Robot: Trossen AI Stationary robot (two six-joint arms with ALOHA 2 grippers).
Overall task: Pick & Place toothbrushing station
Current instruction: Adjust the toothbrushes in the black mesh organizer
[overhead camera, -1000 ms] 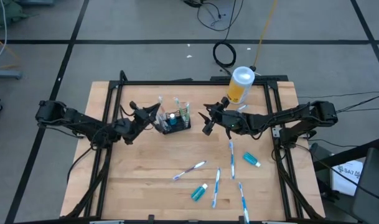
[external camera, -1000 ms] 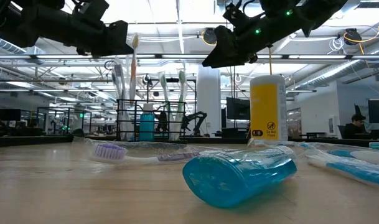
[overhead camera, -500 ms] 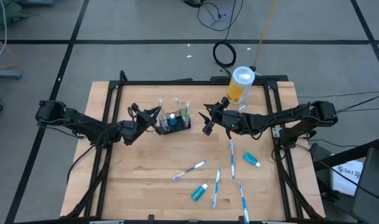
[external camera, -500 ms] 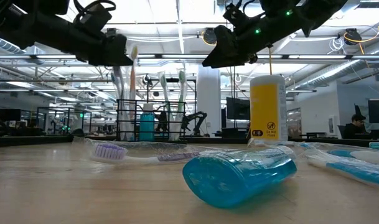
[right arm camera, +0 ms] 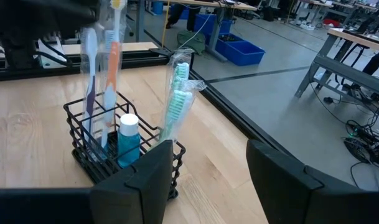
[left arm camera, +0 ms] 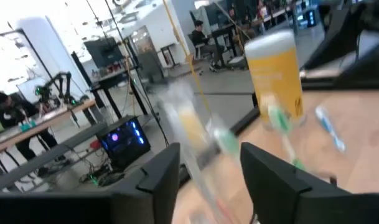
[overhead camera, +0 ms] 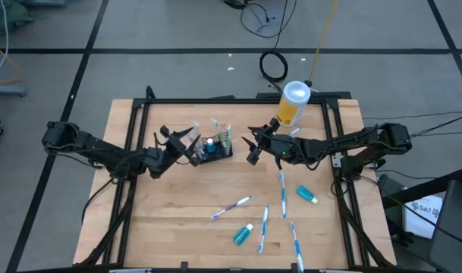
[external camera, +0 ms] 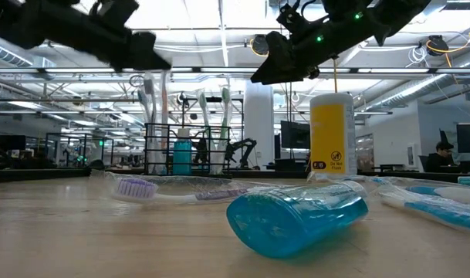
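Caddy (overhead camera: 215, 148) sits at 12 o'clock on the bench (overhead camera: 177, 220), holding upright toothbrushes (right arm camera: 176, 99) and a teal tube (right arm camera: 128, 140). My left jaws (overhead camera: 187, 141) and right jaws (overhead camera: 253, 147) are both wide, holding nothing.

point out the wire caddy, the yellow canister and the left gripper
wire caddy (overhead camera: 214, 150), high view, mesh side wall
yellow canister (overhead camera: 290, 111), high view, yellow body below the lid
left gripper (overhead camera: 190, 139), high view, between the fingertips
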